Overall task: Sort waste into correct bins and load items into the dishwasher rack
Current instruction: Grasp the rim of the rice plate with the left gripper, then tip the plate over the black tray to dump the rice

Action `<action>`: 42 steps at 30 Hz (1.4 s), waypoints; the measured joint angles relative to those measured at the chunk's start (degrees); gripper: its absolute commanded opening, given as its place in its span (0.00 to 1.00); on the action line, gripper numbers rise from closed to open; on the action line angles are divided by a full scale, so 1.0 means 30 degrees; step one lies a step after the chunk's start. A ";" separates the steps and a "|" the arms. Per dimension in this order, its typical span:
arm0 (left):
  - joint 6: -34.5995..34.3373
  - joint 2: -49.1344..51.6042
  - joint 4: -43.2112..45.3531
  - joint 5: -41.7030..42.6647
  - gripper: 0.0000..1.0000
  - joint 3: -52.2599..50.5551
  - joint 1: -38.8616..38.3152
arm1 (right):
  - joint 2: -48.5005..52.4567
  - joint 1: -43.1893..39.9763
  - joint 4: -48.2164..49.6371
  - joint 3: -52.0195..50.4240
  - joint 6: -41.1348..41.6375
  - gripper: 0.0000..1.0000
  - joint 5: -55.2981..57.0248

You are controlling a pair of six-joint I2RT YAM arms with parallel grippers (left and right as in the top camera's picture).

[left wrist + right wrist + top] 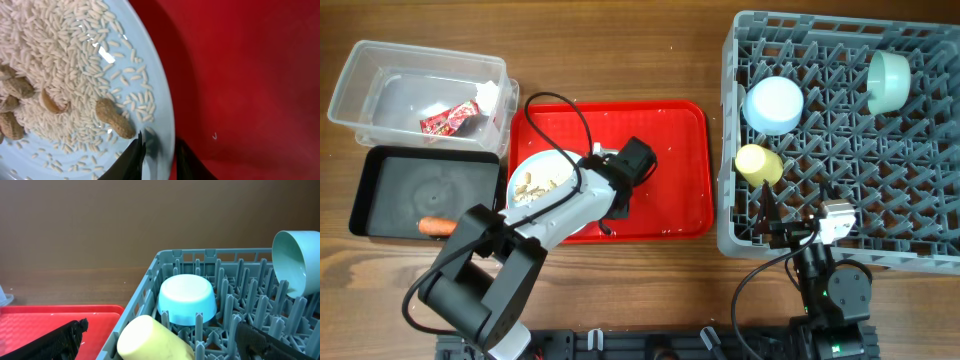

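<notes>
Left pincer closes around plate rim, rice and peanuts aboard, on red tray | Right pincer gapes wide near yellow cup in rack | Carrot lies in black tray, wrapper in tub

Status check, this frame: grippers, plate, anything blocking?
Left gripper closing on plate rim; rice and peanuts on it, red tray beneath. Right gripper open, empty, at rack edge. No obstruction seen.

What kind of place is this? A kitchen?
Likely a robot practice table staged like kitchen clean-up: a grey dishwasher rack, a clear tub, and a plate of rice on a red tray.
</notes>
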 measured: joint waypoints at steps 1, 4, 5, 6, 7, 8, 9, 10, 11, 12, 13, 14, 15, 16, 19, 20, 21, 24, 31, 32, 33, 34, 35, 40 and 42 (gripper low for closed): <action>0.0211 -0.0087 0.0401 0.0095 0.05 -0.0226 0.0000 | 0.0000 0.0000 0.0000 0.0000 0.0000 1.00 0.0000; 0.0729 -0.0168 0.0612 0.0117 0.04 -0.0270 0.0000 | 0.0000 0.0000 0.0000 0.0000 0.0000 1.00 0.0000; 0.0772 -0.0168 0.0444 0.0095 0.04 -0.0197 0.0000 | 0.0000 0.0000 0.0000 0.0000 0.0000 1.00 0.0000; 0.0780 -0.0146 -0.0248 0.0226 0.04 0.0197 0.0000 | 0.0000 0.0000 0.0000 0.0000 0.0000 1.00 0.0000; 0.0780 -0.0124 -0.1188 0.0350 0.04 0.0743 0.0000 | 0.0000 0.0000 -0.0007 0.0000 0.0000 1.00 0.0000; 0.0772 -0.0131 -0.2324 0.0379 0.04 0.1610 0.0000 | 0.0000 0.0000 -0.0007 0.0000 0.0000 1.00 0.0000; 0.0765 -0.0189 -0.3075 0.0350 0.04 0.2834 0.0000 | 0.0007 0.0000 0.0000 0.0000 0.0000 1.00 0.0000; 0.0765 -0.0255 -0.3912 0.0291 0.04 0.3796 0.0000 | 0.0000 0.0000 0.0000 0.0000 0.0000 1.00 0.0000; 0.0765 -0.0321 -0.4954 0.0197 0.04 0.4779 0.0000 | 0.0000 0.0000 -0.0015 0.0000 0.0000 1.00 0.0000; 0.0772 -0.0401 -0.5370 0.0117 0.04 0.5384 0.0000 | 0.0000 0.0000 0.0000 0.0000 0.0000 1.00 0.0000; 0.0845 -0.0401 -0.6645 -0.0066 0.04 0.6594 0.0000 | 0.0000 0.0000 0.0000 0.0000 0.0000 1.00 0.0000; 0.0874 -0.0437 -0.7468 -0.0270 0.04 0.7599 0.0000 | 0.0000 0.0000 0.0000 0.0000 0.0000 1.00 0.0000; 0.0933 -0.0510 -0.8196 -0.0517 0.04 0.8320 0.0000 | 0.0000 0.0000 -0.0007 0.0000 0.0000 1.00 0.0000; 0.0984 -0.0510 -0.8969 -0.0714 0.04 0.8932 0.0015 | 0.0000 0.0000 -0.0007 0.0000 0.0000 1.00 0.0000; 0.1005 -0.0721 -1.0244 -0.1049 0.04 1.0032 0.0663 | 0.0000 0.0000 0.0000 0.0000 0.0000 1.00 0.0000; 0.0998 -0.0947 -1.0571 -0.1071 0.04 1.0047 0.1311 | 0.0000 0.0000 0.0000 0.0000 0.0000 1.00 0.0000; 0.0991 -0.1144 -1.0877 -0.0852 0.04 1.0054 0.1931 | 0.0000 0.0000 0.0000 0.0000 0.0000 1.00 0.0000; 0.1115 -0.2171 -1.1336 0.1275 0.04 1.0061 0.5938 | 0.0000 0.0000 0.0000 0.0000 0.0000 1.00 0.0000; 0.6317 -0.2616 -1.0564 1.2342 0.04 1.0061 1.5446 | 0.0000 0.0000 0.0000 0.0000 0.0000 1.00 0.0000; 0.6936 -0.2616 -1.0688 1.3384 0.04 1.0061 1.6364 | 0.0000 0.0000 0.0000 0.0000 0.0000 1.00 0.0000; 0.7861 -0.2667 -1.1060 1.4965 0.04 1.0061 1.7617 | 0.0000 0.0000 0.0000 0.0000 0.0000 1.00 0.0000; 0.8306 -0.2761 -1.1125 1.5657 0.04 1.0054 1.8418 | 0.0000 0.0000 0.0000 0.0000 0.0000 1.00 0.0000; 0.9260 -0.2987 -1.1431 1.7420 0.04 1.0054 1.9985 | 0.0000 0.0000 0.0000 0.0000 0.0000 1.00 0.0000; 1.4061 -0.3708 -1.3420 2.4247 0.04 0.8612 2.6126 | 0.0007 0.0000 0.0000 0.0000 0.0000 1.00 0.0000; 1.6721 -0.3723 -1.4906 2.6665 0.04 0.7672 2.8028 | 0.0000 0.0000 0.0000 0.0000 0.0000 1.00 0.0000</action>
